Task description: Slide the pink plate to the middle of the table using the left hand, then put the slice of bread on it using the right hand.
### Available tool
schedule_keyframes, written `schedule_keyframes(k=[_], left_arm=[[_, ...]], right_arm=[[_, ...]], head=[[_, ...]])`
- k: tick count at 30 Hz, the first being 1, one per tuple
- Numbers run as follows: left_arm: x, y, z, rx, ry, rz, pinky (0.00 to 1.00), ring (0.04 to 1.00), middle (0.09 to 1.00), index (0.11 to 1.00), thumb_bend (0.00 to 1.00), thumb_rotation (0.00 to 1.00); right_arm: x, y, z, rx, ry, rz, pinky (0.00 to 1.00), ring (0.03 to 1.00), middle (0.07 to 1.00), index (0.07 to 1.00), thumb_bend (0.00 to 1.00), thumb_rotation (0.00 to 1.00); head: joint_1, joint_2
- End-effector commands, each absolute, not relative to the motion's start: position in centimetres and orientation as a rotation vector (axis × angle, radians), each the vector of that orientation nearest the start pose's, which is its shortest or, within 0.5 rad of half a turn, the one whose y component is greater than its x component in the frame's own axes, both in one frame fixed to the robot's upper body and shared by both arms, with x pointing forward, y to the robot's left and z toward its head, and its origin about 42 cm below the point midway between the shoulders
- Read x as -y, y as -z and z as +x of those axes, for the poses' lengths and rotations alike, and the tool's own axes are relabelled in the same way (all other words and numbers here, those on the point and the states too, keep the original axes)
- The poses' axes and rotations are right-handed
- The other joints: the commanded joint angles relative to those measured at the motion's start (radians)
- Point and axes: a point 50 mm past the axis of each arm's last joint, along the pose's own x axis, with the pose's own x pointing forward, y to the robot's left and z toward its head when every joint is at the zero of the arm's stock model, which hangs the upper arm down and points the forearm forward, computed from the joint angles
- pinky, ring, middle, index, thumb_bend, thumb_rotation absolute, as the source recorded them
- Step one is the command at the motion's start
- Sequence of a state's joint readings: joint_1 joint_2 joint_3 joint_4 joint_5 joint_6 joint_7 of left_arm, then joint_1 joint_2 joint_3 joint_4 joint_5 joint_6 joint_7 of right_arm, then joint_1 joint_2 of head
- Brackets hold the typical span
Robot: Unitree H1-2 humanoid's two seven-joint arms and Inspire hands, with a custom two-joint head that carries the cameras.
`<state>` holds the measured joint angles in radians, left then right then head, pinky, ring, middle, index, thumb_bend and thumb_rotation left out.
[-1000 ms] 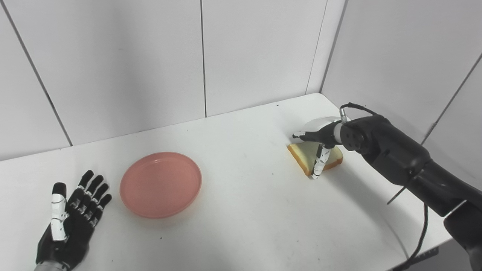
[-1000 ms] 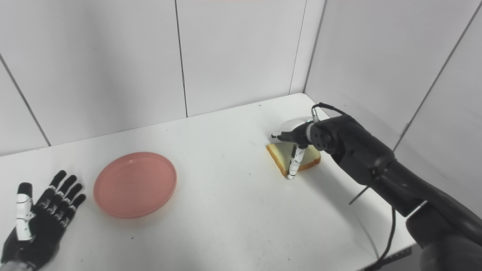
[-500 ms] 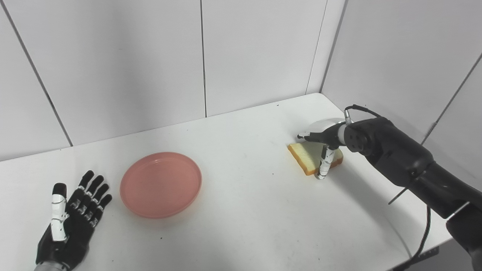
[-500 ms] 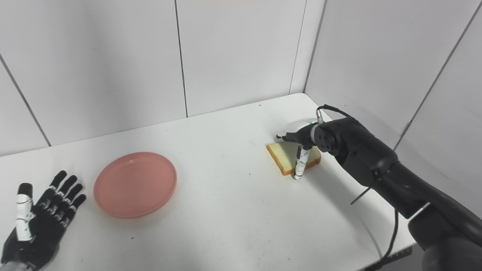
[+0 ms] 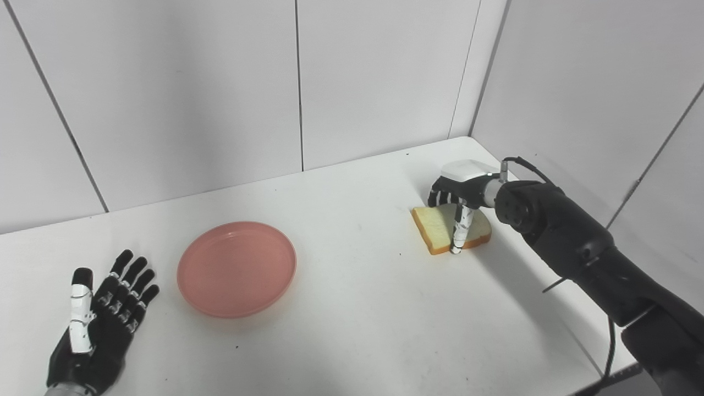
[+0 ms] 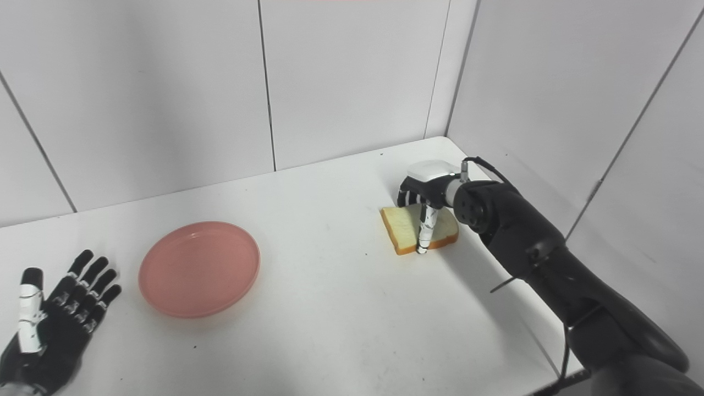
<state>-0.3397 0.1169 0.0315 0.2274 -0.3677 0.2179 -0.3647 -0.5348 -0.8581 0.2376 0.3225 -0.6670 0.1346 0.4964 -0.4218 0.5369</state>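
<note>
Left eye view: plate (image 5: 236, 269) sits on the counter (image 5: 357, 308) left of centre, with nothing on it.
Plate step: looks done or nearly so; the plate lies flat, somewhat left of the counter's middle, and nothing touches it.
Left hand: left hand (image 5: 96, 324) lies palm-up at the near left, just left of the plate and apart from it, fingers spread and holding nothing.
Bread: bread (image 5: 440, 229) lies on the counter at the far right, well apart from the plate, not yet lifted as far as I can see.
Right hand: right hand (image 5: 459, 190) hangs right over the bread, fingers (image 5: 440, 193) curled down at its far edge, thumb pointing down in front of its near edge.
Grasp: whether they have actually pinched the slice I cannot tell.
Left to do: get a firm hold, lift, carry left, set the bread on the plate.
Hidden: the hand covers the bread's far part; the contact points are too small to judge; the right arm is cut off at the near right edge.
</note>
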Motion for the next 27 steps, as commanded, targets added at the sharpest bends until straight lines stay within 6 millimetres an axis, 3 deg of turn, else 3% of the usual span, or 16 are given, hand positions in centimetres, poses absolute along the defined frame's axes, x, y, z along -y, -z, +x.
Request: schedule_keyframes(k=[1,13,19,23,27], left_arm=[[-21.8,-13.6,38.8,-0.094,0.424,-0.259,1.0,1.0,1.0,1.0,0.78,1.0],[-21.5,-13.7,38.7,-0.091,0.422,-0.242,1.0,1.0,1.0,1.0,0.78,1.0],[-21.2,-13.4,38.8,-0.094,0.415,-0.238,1.0,1.0,1.0,1.0,0.77,1.0],[-20.9,-13.2,38.6,-0.098,0.418,-0.226,1.0,1.0,1.0,1.0,0.74,1.0],[-20.3,-12.7,38.4,-0.109,0.398,-0.21,1.0,0.994,0.996,0.999,0.74,1.0]], right_arm=[[44.9,-27.5,42.7,-0.288,-0.206,-1.523,0.43,0.416,0.501,0.509,0.52,0.0],[43.0,-28.3,42.9,-0.233,-0.237,-1.496,0.44,0.42,0.495,0.506,0.52,0.0],[41.5,-31.1,42.5,-0.146,-0.259,-1.515,0.4,0.402,0.498,0.511,0.52,0.0],[39.0,-34.0,42.4,-0.063,-0.252,-1.513,0.41,0.397,0.494,0.543,0.51,0.0],[37.2,-35.5,42.4,-0.007,-0.258,-1.498,0.41,0.4,0.493,0.542,0.51,0.0]], head=[[0.0,0.002],[0.014,-0.004],[0.038,-0.022],[0.083,-0.047],[0.122,-0.072]])
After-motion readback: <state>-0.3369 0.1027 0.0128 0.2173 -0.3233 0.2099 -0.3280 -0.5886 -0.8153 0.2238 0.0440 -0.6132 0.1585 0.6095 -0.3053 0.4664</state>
